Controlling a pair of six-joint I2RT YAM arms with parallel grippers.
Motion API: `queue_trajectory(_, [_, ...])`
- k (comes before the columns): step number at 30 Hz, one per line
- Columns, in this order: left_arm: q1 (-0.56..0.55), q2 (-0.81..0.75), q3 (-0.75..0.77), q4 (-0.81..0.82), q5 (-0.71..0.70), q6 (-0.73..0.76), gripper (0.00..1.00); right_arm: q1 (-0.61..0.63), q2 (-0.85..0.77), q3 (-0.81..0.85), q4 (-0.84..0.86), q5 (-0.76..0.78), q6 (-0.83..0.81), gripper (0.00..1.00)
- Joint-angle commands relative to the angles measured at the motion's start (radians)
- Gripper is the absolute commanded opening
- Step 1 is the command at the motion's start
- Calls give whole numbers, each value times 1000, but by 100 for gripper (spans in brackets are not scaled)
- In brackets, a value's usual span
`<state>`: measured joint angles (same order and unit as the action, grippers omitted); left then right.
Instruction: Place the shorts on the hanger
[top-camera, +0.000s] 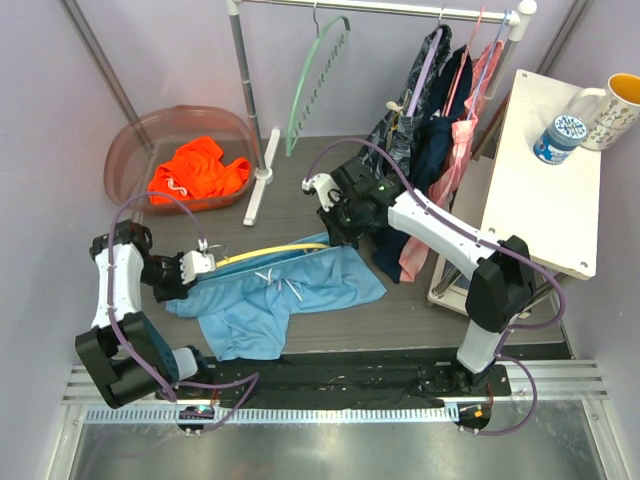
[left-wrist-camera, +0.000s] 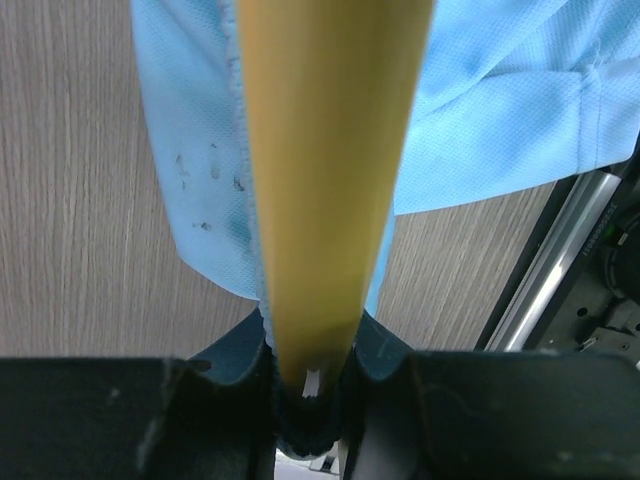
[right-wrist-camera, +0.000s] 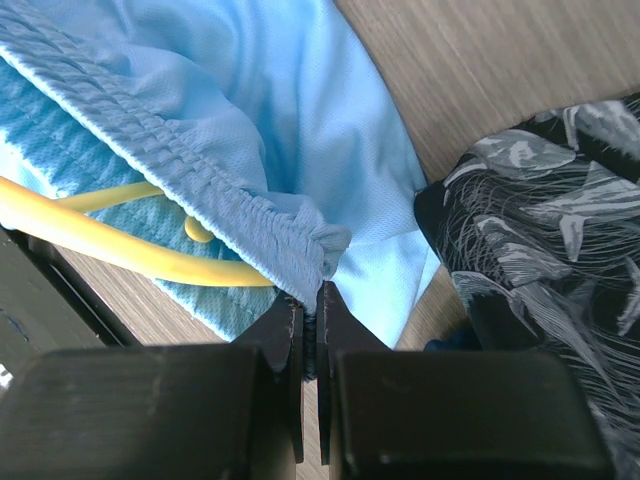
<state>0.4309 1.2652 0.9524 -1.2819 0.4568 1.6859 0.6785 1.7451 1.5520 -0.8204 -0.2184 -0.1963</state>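
Nearest the lens in the overhead view, the left arm base (top-camera: 120, 365) and the right arm base (top-camera: 472, 365) are seen at the lower edge. Just beyond them the shorts (top-camera: 290, 290) are spread on the tabletop (top-camera: 430, 310). The hanger (top-camera: 270, 252) is laid along their upper edge, partly tucked under the waistband. Its left end is taken by the left pincer (top-camera: 203, 265), and the waistband's right end is met by the right pincer (top-camera: 333, 235). An orange garment (top-camera: 195, 168) in a tub (top-camera: 130, 135) and a green hanger (top-camera: 318, 85) on the rail are seen well apart from this.

From the left wrist, the yellow bar of the hanger (left-wrist-camera: 330, 180) is seen clamped between narrowly parted jaws, with blue fabric (left-wrist-camera: 500, 110) lying under and beside it.

From the right wrist, the pincer (right-wrist-camera: 310, 320) is seen closed tight on a pinch of the gathered waistband (right-wrist-camera: 200, 170). The hanger's arch (right-wrist-camera: 120, 255) is visible inside the opening, and a dark patterned garment (right-wrist-camera: 560, 220) lies just beside it.

The step in hand is judged to be the threading of the waistband over the hanger — begun, not finished. The elastic would next need to be drawn further along the arch and over its right end while the hanger is held firm, without the pinch being lost.
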Motion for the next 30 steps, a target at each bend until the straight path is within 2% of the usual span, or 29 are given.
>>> queue_trajectory(1, [8,-18,10,82,-351,17,0,-82,-38,88,-131,231,-64,1])
queue_trajectory(9, [-1,13,10,47,-446,37,0,-45,-39,112,-120,249,-80,1])
queue_trajectory(12, [-12,19,20,66,-422,0,0,-31,-24,143,-126,237,-72,1])
queue_trajectory(16, [-95,45,57,49,-428,-97,0,48,-18,171,-111,257,-92,1])
queue_trajectory(21, [-141,56,152,-7,-290,-198,0,113,19,229,-134,197,-88,2])
queue_trajectory(23, [-141,54,180,-26,-218,-210,0,116,31,240,-152,165,-83,11])
queue_trajectory(24, [-141,50,196,-46,-198,-212,0,116,37,240,-161,148,-89,24])
queue_trajectory(26, [-141,31,209,-71,-141,-192,0,115,45,255,-177,100,-98,44])
queue_trajectory(27, [-141,22,212,-88,-127,-183,0,112,47,264,-183,84,-101,60])
queue_trajectory(30, [-142,-10,216,-112,-92,-150,0,102,54,330,-201,47,-126,74])
